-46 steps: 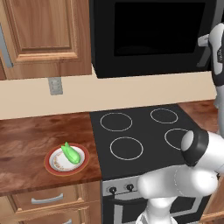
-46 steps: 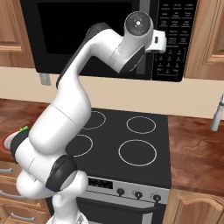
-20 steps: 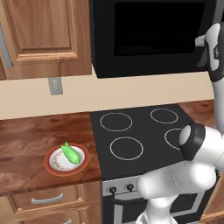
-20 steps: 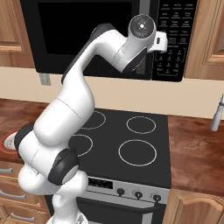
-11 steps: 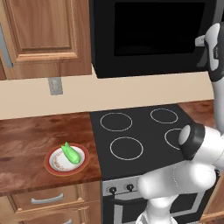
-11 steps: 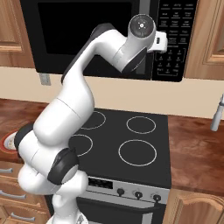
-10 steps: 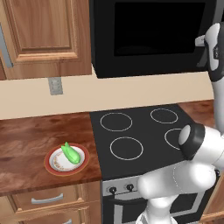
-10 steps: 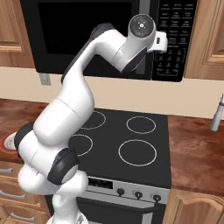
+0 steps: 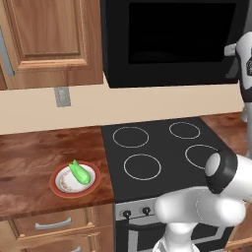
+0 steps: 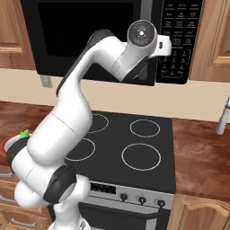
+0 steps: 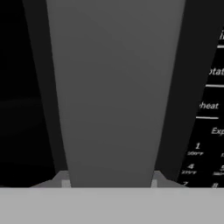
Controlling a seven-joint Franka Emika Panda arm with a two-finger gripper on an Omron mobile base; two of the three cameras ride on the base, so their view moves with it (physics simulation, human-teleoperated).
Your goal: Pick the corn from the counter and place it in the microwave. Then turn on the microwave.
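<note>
The corn (image 9: 78,173), a small bright green cob, lies on a white red-rimmed plate (image 9: 60,187) on the reddish-brown counter (image 9: 29,147), left of the stove. From the right base view its green tip (image 10: 24,133) peeks out beside my arm. The black microwave (image 9: 172,39) hangs above the stove with its door slightly open. My gripper (image 11: 109,181) is up at that door, shut on the long grey handle (image 11: 109,87), which sits between both fingertips. The button panel (image 11: 210,105) lies just right of the handle.
The black stovetop (image 9: 162,152) with white ring burners is under the microwave. A wooden cabinet (image 9: 49,39) hangs at the upper left, with a wall outlet (image 9: 62,96) below it. Light wooden drawers (image 9: 54,224) sit under the counter. A grey utensil (image 10: 222,117) stands at the right.
My arm has shifted slightly at the microwave door over the past seconds. The corn and the plate have not moved, but the door has swung slightly open.
</note>
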